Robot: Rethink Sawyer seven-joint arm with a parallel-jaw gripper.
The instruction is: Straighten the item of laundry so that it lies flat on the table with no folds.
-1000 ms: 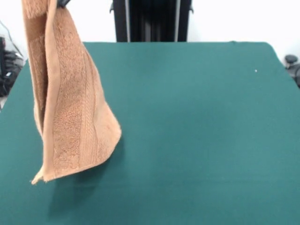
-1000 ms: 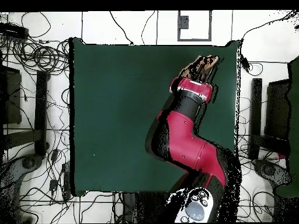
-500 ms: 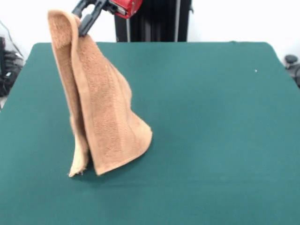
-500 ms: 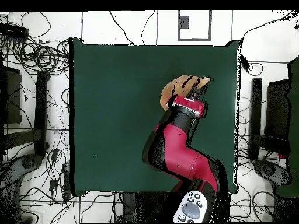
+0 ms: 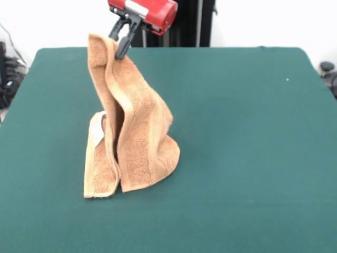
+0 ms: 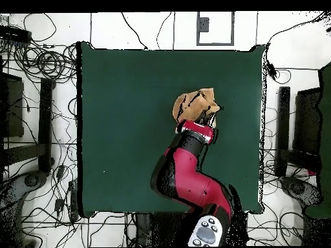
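Observation:
The orange-tan towel (image 5: 131, 132) hangs folded from one top corner, with its lower end bunched and resting on the green table (image 5: 247, 137). My gripper (image 5: 122, 40) is shut on that top corner, above the table's left half in the front view. Seen from overhead, the towel (image 6: 194, 103) shows as a small crumpled patch right of the table's (image 6: 123, 123) middle, just beyond the red arm. The gripper itself shows just beyond the arm's red end in that view.
The red arm (image 6: 187, 174) reaches in from the table's bottom edge in the overhead view. Cables and stands (image 6: 39, 97) lie on the floor around the table. A black column (image 5: 179, 23) stands behind the table's far edge.
The gripper has come down and moved toward the table's middle with the towel. The towel, hanging free a second ago, now rests its lower end on the table and folds over.

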